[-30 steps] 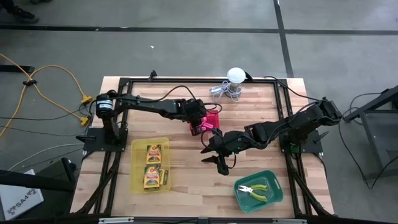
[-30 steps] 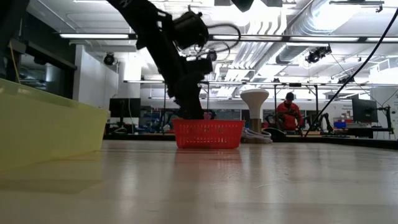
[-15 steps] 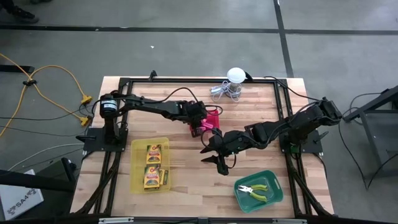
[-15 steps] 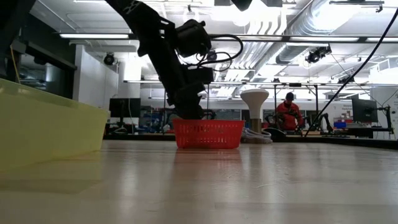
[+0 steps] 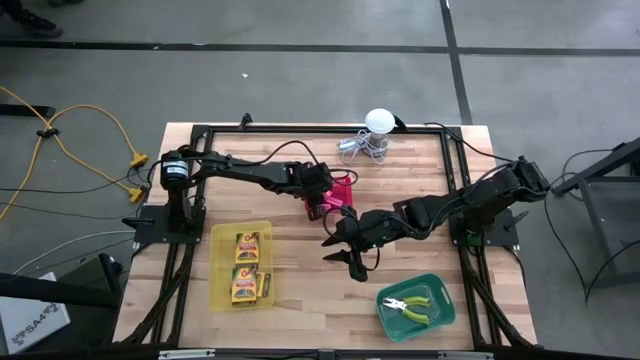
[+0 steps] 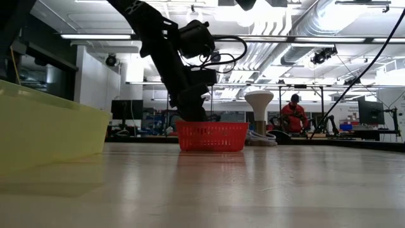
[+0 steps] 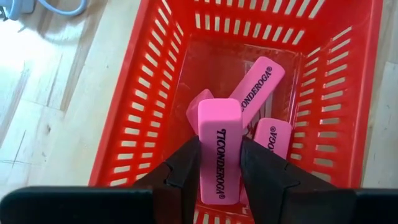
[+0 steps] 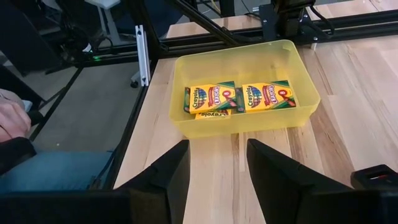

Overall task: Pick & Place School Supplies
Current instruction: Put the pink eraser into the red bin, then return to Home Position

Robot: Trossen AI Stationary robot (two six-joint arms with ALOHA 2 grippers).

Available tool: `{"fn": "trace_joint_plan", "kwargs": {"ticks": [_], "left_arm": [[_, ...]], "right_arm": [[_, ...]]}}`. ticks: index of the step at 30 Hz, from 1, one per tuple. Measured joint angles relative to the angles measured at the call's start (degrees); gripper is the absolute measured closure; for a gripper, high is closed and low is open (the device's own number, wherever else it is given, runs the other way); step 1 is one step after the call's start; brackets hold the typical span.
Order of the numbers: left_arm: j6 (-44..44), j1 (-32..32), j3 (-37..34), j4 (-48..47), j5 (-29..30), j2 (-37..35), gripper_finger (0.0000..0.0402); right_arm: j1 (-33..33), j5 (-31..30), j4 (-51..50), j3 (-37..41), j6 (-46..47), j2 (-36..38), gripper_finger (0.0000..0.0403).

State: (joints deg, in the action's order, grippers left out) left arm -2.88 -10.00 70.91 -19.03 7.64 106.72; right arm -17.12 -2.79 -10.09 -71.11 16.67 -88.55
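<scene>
Left gripper (image 7: pixel 219 167) hangs directly over the red slotted plastic basket (image 7: pixel 140 112), clamped on a pink rubbery rectangular eraser (image 7: pixel 218 149). The eraser's long axis runs along the fingers, pointing down into the basket, so release is a straight drop. Two or three more smooth pink erasers (image 7: pixel 256 84) lie crossed on the basket floor; the count is hard to tell. Right gripper (image 5: pixel 343 243) waits just beside the basket over the wooden bench (image 5: pixel 300 290), jaws apart, empty. Glossy cardboard crayon boxes (image 8: pixel 211 98) sit in the translucent yellow plastic tray (image 8: pixel 298 118).

erasers (image 7: pixel 264 87) in basket (image 7: pixel 149 93); crayon boxes (image 5: pixel 245 265) in tray (image 5: pixel 222 240) | pliers (image 5: pixel 410 305) in bin (image 5: pixel 440 290)
</scene>
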Motion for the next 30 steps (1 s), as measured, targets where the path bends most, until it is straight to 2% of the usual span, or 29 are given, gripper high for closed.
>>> {"fn": "trace_joint_plan", "kwargs": {"ticks": [12, 30], "left_arm": [[-0.2, 0.0, 0.0, 0.0, 0.0, 0.0, 0.0222], [3.6, 0.0, -0.1, 2.4, -0.1, -2.5, 0.0218]], "right_arm": [[0.0, 0.0, 0.0, 0.0, 0.0, 0.0, 0.0254], [0.0, 0.0, 0.0, 0.0, 0.0, 0.0, 0.0254]]}}
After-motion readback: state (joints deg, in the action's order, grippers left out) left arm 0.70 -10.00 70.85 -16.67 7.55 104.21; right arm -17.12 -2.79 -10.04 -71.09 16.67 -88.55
